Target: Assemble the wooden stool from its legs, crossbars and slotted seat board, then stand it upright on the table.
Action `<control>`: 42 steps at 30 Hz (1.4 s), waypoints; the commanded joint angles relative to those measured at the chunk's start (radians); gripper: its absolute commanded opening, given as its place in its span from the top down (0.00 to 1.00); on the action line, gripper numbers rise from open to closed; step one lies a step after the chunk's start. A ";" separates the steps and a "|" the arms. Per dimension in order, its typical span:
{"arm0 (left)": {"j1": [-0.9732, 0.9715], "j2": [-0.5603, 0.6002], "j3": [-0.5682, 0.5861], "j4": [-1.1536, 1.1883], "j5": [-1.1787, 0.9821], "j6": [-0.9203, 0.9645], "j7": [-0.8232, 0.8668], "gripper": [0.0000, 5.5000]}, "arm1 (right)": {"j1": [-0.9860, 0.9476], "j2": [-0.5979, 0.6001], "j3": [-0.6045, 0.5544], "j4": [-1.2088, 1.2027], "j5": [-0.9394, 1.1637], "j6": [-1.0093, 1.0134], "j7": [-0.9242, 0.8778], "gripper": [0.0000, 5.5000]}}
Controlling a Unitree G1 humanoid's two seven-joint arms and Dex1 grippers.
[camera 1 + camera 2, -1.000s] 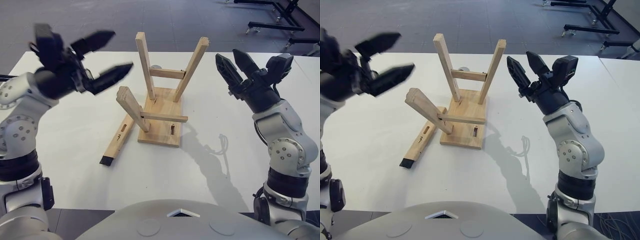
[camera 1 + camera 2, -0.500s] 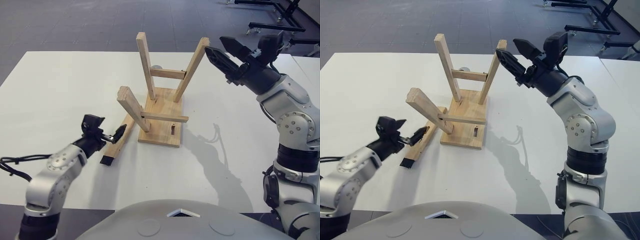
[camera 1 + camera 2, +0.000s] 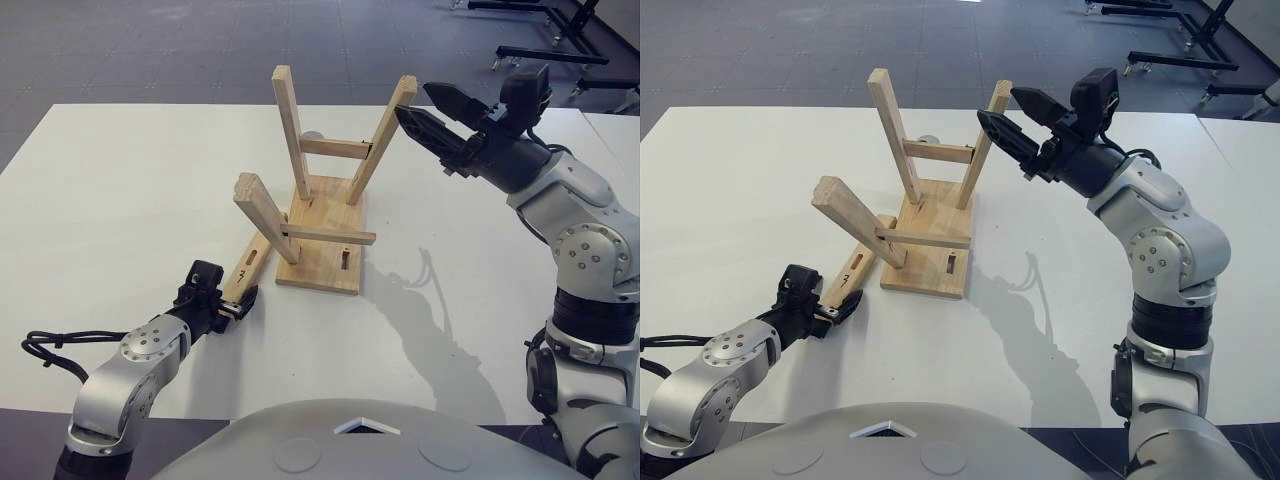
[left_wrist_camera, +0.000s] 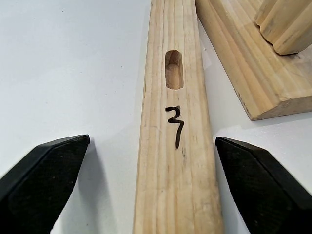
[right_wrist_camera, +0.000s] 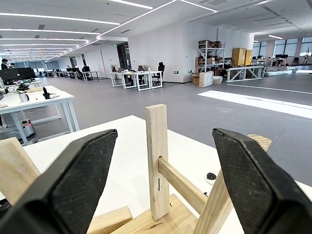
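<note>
A white table (image 3: 120, 200) holds the stool parts. Behind the stool, a small round thing (image 3: 313, 133) sits on the table. Black frames (image 3: 545, 50) stand on the floor far off at the back right. The right wrist view looks past the stool into a big room with desks (image 5: 141, 78).

The seat board (image 3: 325, 268) lies flat in the middle of the table. Three legs stick up from it. The far left leg (image 3: 291, 130) and the far right leg (image 3: 382, 138) are joined by a crossbar (image 3: 335, 148). A tilted leg (image 3: 262, 215) stands at the near left corner, and a second crossbar (image 3: 330, 236) pokes out of it to the right. One slot (image 3: 344, 259) in the board has nothing in it.

A loose leg (image 3: 245, 275) lies flat just beside the board's left edge. The tilted leg leans over its far end and hides that part.

The left claw (image 3: 235, 303) is down low on the table at the near end of the loose leg. Its fingers (image 4: 44, 170) are wide apart, one on each side of the wood, with a gap on both sides. It holds nothing.

The right claw (image 3: 413, 100) is up in the air by the top of the far right leg. It is wide apart and holds nothing. I cannot tell if one fingertip touches the leg.
</note>
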 commanded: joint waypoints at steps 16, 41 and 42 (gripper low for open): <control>-0.015 -0.017 0.044 0.097 -0.001 -0.018 -0.116 0.56 | 0.031 0.024 -0.008 -0.022 -0.033 -0.026 -0.027 0.35; -0.826 0.062 0.247 0.342 -0.801 -0.098 -0.705 0.63 | -0.268 0.239 0.045 0.112 0.499 0.128 0.132 0.35; -0.826 0.065 0.237 0.343 -0.798 -0.093 -0.715 0.63 | -0.272 0.249 0.044 0.109 0.505 0.123 0.124 0.35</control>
